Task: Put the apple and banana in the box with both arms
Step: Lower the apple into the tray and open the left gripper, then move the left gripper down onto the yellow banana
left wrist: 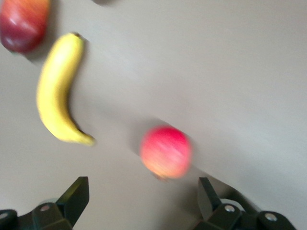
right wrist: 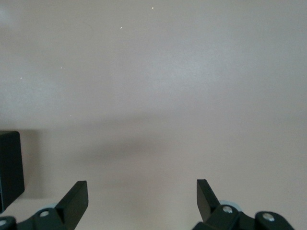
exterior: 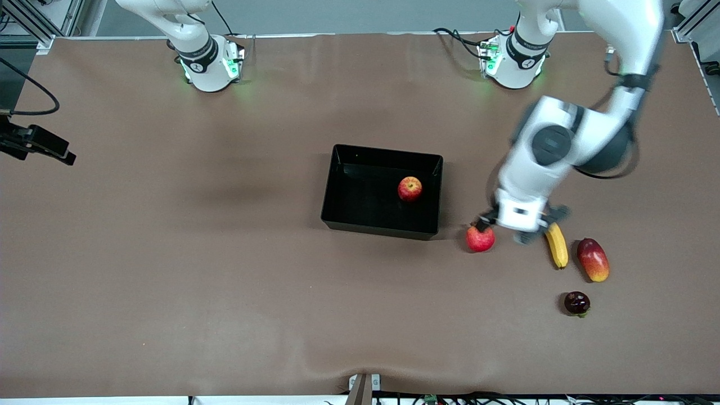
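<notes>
The apple (exterior: 410, 189) lies in the black box (exterior: 337, 191) at mid table. The banana (exterior: 557, 246) lies on the table toward the left arm's end, between a pomegranate (exterior: 480, 238) and a mango (exterior: 593, 259). My left gripper (exterior: 504, 230) is open and empty, well above the table between the pomegranate and the banana. In the left wrist view my left gripper (left wrist: 142, 187) has the pomegranate (left wrist: 166, 152) just ahead and the banana (left wrist: 57, 91) off to one side. My right gripper (right wrist: 142, 189) is open and empty over bare table, with a corner of the box (right wrist: 9, 167) in its view; it is at the left edge of the front view.
A dark purple fruit (exterior: 576, 303) lies nearer the front camera than the mango, which also shows in the left wrist view (left wrist: 21, 21). My black right gripper (exterior: 34, 143) sticks in at the right arm's end of the table.
</notes>
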`<state>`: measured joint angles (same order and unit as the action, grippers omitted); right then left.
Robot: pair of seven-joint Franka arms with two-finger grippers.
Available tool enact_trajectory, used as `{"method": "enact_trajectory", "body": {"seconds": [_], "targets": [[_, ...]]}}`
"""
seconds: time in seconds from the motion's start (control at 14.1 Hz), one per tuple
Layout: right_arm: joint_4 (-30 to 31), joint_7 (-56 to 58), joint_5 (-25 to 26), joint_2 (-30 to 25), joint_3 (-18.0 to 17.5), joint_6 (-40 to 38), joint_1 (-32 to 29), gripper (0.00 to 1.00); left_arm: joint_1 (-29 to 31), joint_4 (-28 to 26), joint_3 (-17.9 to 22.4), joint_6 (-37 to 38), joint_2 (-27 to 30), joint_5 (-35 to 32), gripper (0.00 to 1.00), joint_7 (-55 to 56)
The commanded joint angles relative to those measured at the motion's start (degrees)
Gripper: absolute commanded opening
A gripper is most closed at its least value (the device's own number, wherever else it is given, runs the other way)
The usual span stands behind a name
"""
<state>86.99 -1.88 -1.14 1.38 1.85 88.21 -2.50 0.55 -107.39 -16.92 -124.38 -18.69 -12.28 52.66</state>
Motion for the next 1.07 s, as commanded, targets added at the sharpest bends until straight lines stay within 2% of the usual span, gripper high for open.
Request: {"method": "enact_trajectory", "body": {"seconds": [0.0,0.21,0.64,0.71,0.78,0.92,1.0], "targets": [[-1.1,1.7,-1.1,-0.1,-0.8,-1.8,-0.9,1.0,6.3,-1.2,-0.7,0.1,-2.5,0.8,1.0,-7.0],[-1.1,1.1,-1.1,0.0,-1.1,-3.6,-0.1,1.0,11.5,-2.2,-0.7,-3.5,-7.6,0.2,1.0,-8.4],[-0.9,2.0,-0.8,0.1,-1.1,-4.6,0.2,1.0,17.2,-2.3,-0.4,-9.6,-14.8,-2.5,1.0,-13.8],[-0.9,1.9,-0.4,0.1,-1.1,-4.6,0.2,1.0,17.2,-2.3,-0.4,-9.7,-15.3,-3.2,0.9,-13.8],[-1.1,2.0,-0.3,0.1,-1.0,-4.6,0.1,1.0,17.1,-2.3,-0.4,-9.7,-15.4,-3.5,0.69,-13.8],[-1.0,2.1,-0.3,0.1,-1.0,-4.8,0.1,1.0,17.0,-2.2,-0.5,-9.7,-15.4,-3.6,0.07,-13.9],[-1.0,2.0,-0.3,0.1,-1.0,-5.2,0.3,1.0,16.9,-2.3,-0.5,-9.7,-15.2,-3.6,0.0,-14.2]]}}
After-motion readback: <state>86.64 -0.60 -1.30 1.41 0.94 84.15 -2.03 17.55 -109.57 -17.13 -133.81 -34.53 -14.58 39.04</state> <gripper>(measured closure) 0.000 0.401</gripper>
